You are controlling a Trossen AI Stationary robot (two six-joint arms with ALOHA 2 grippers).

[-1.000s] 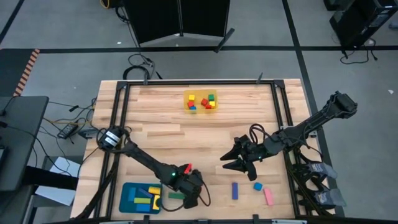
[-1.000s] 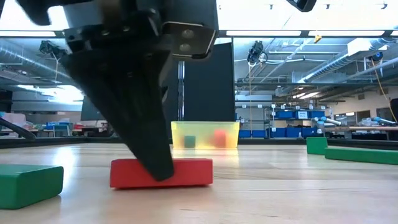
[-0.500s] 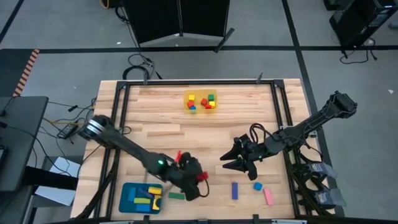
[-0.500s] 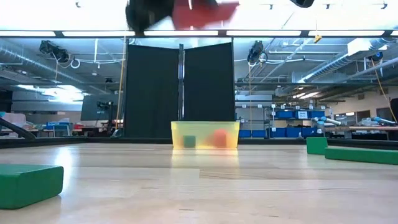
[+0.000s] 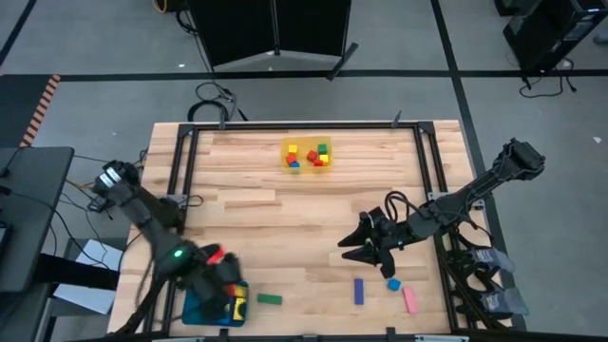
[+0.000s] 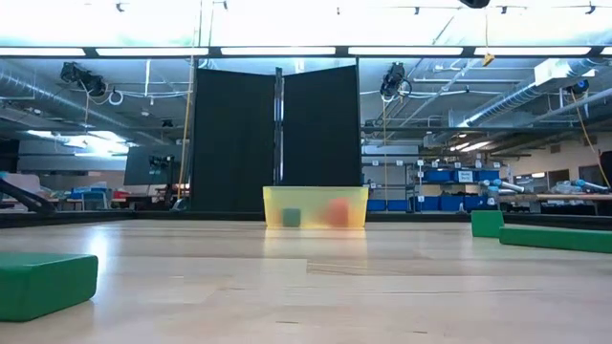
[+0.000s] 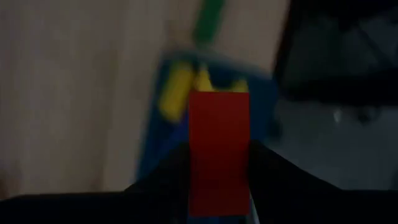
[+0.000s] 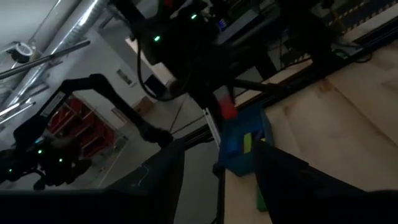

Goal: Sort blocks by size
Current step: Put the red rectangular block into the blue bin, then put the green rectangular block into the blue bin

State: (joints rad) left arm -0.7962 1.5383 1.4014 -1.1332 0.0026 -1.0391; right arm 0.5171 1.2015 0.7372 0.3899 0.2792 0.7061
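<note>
My left gripper (image 5: 220, 277) is shut on a red bar block (image 7: 217, 149) near the table's front left corner, above the teal tray (image 5: 199, 306). The tray holds yellow bars (image 7: 177, 90). A green bar (image 5: 270, 298) lies on the table just right of the tray. My right gripper (image 5: 350, 249) is open and empty, high over the table right of centre. A blue bar (image 5: 359, 291), a blue cube (image 5: 393, 284) and a pink bar (image 5: 410, 300) lie on the table near it. The yellow tray (image 5: 306, 155) at the far middle holds several small cubes. My left gripper pinches the red bar between its two fingers, one on each long side (image 7: 194, 186). The bar's free end (image 7: 217, 102) sticks out past the fingertips. The bar is lifted clear and hangs over the teal tray, as the right wrist view (image 8: 227, 107) also shows.
The low view shows a green block (image 6: 43, 282) at near left and green blocks (image 6: 545, 235) at far right. Black frame rails (image 5: 180, 171) run along the table's sides. Bare wood lies between the two trays.
My left gripper has lifted the red bar off the table, up and out of the low view. It has swung with it toward the table's left edge, from right of the green bar to over the teal tray. The bar is now clear of the table.
</note>
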